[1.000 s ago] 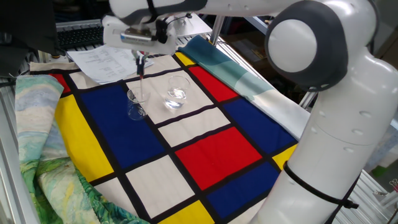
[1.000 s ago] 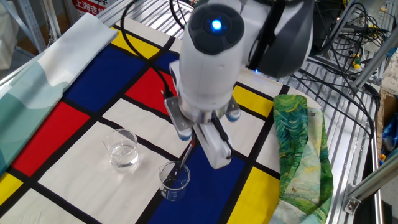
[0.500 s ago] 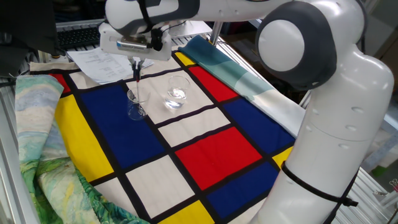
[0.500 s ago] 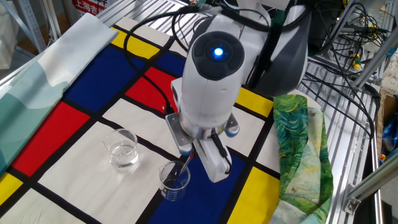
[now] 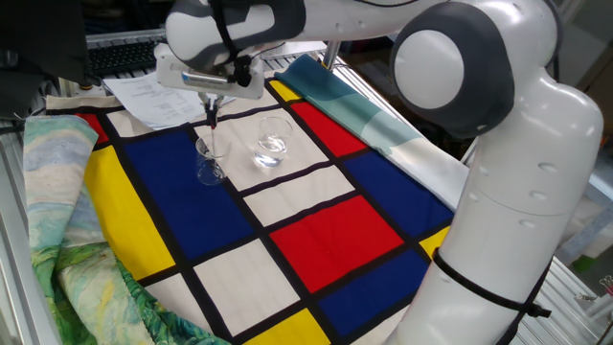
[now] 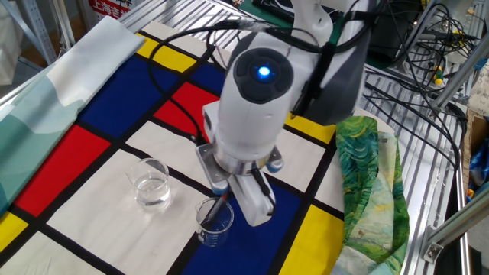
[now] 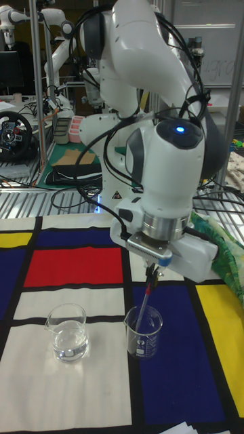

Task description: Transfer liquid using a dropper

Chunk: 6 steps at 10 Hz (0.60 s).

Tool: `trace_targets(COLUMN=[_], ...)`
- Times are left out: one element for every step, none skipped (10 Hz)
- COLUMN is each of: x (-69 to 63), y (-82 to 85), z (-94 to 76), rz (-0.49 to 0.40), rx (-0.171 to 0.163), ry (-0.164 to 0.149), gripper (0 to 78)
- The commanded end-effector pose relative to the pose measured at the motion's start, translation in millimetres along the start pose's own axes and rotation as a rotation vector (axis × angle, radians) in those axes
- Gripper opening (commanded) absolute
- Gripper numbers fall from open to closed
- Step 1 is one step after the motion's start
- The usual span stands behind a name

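Note:
My gripper (image 7: 155,270) is shut on the dropper (image 7: 147,300), holding it by its red bulb end with the slim tube pointing down. The tube reaches into the small clear beaker (image 7: 144,331), which stands on a blue square of the cloth. From the side, the gripper (image 5: 212,98) hangs just above that beaker (image 5: 209,163) with the dropper (image 5: 211,123) between them. A rounder clear glass (image 7: 68,331) beside the beaker holds a shallow pool of clear liquid (image 7: 68,348). From the opposite side my wrist hides most of the dropper above the beaker (image 6: 214,222); the rounder glass (image 6: 151,183) stands apart.
A checked cloth (image 5: 326,230) of red, blue, yellow and white squares covers the table. Papers (image 5: 158,96) lie at the far edge behind the beaker. A green patterned cloth (image 6: 367,183) is bunched at one side, a pale teal cloth (image 6: 46,99) at the other.
My gripper has moved down toward the beaker, carrying the dropper with it. The tube stays inside the beaker, and both glasses have not moved.

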State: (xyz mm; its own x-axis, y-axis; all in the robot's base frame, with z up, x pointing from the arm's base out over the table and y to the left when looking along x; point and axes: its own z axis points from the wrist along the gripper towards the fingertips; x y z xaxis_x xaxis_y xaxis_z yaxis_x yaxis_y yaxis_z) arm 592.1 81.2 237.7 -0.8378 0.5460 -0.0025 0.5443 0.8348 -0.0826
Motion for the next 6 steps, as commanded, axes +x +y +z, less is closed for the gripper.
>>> trace_targets(x=[-3.7, 1.4, 6.1, 9.6, 11.4, 13.1], y=[-4.3, -3.4, -2.4, -1.8, -1.7, -1.6], z=[6.2, 9.6, 13.2, 15.9, 17.0, 18.0], rz=[-0.016, -0.008, -0.004, -0.004, -0.005, -0.007], rx=[-0.001, 0.003, 0.004, 0.005, 0.006, 0.005], ry=[-0.023, -0.034, -0.043, -0.046, -0.047, -0.046], gripper=[1.1, 1.1, 1.1, 1.1, 1.1, 1.1])
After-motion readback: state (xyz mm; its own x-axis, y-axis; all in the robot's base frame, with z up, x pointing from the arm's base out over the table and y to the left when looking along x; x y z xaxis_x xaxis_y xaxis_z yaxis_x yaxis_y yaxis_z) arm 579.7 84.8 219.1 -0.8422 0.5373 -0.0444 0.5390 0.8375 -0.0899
